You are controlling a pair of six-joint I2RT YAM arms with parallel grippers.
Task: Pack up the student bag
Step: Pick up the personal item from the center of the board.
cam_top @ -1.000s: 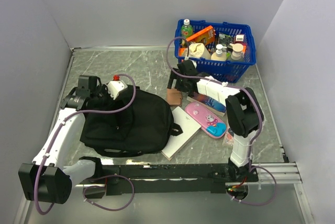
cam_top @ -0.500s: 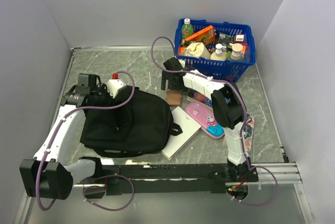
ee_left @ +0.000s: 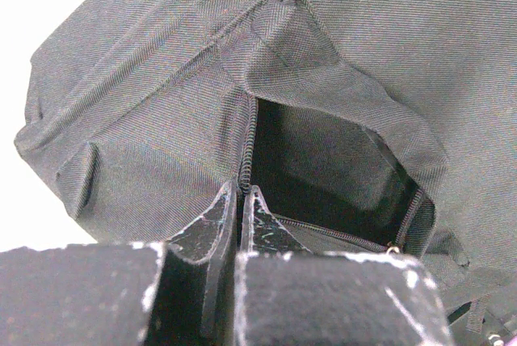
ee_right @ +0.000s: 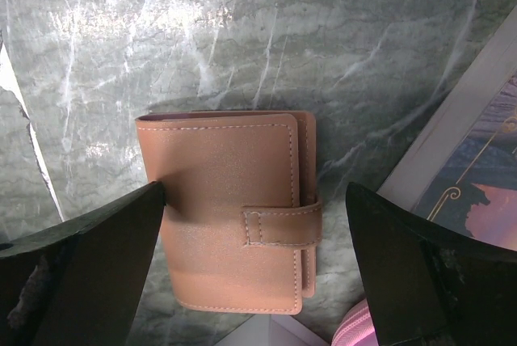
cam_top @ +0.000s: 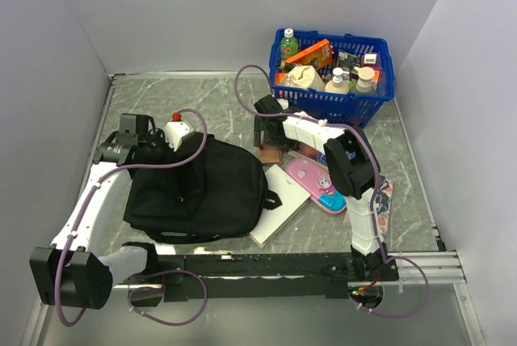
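The black student bag [cam_top: 202,188] lies flat left of centre. In the left wrist view its zipped pocket [ee_left: 323,168] gapes open. My left gripper [cam_top: 139,148] is at the bag's far left corner, shut on the bag's zipper edge [ee_left: 245,172]. My right gripper [cam_top: 269,142] hangs over a brown wallet [cam_top: 271,154]. In the right wrist view the wallet [ee_right: 230,208] lies on the table between my open fingers [ee_right: 89,257], one on each side, the left one at its edge. A white notebook [cam_top: 273,207], a pink pencil case [cam_top: 317,185] and a dark patterned case [cam_top: 327,162] lie beside it.
A blue plastic basket [cam_top: 380,97] full of bottles and boxes stands at the back right. A small packet [cam_top: 382,204] lies by the right arm's base. Grey walls close in the marbled table [cam_top: 218,103] on three sides.
My right arm was already above the brown wallet and has settled lower around it. My left gripper stays shut on the bag's edge and has barely moved.
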